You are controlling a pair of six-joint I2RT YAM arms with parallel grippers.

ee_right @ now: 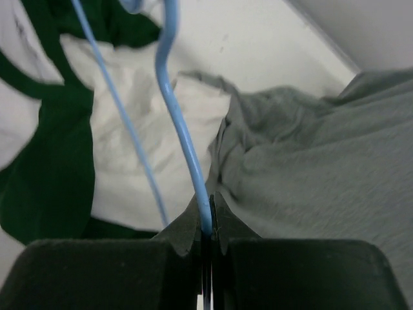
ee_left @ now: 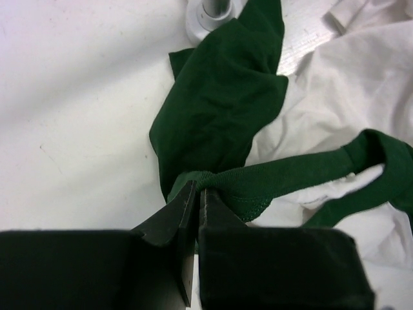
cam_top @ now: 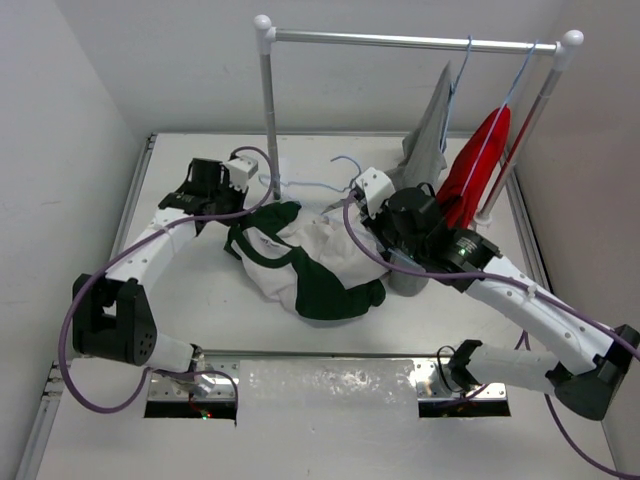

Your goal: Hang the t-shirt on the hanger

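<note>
Both arms have a hold on what they need, but the t-shirt (cam_top: 305, 262) is not on the hanger (ee_right: 189, 166) yet. It lies in a crumpled heap of white and dark green on the table (cam_top: 200, 325), around the middle of the top view. It sits just below the foot of the rack (cam_top: 400, 42).

The left gripper (ee_left: 197, 194) has its jaws pressed together on a dark green band of the shirt, a rolled edge that looks like the collar or a hem. I can't tell which. The right gripper (ee_right: 206, 223) is pinched tight on the thin blue wire of the hanger, low in the right wrist view. The rest of the frame runs up and away over the white cloth.

At the upper right of the top view, the grey garment (cam_top: 432, 125) and the red garment (cam_top: 480, 160) hang on the rack. The grey one drapes right beside the right arm.

I'd call this the threading stage — shirt gripped, hanger gripped, neither joined. The next move probably needs the left arm to lift that band so an opening shows. Then the right arm can slide one shoulder of the hanger inside — without snagging the grey cloth alongside.
</note>
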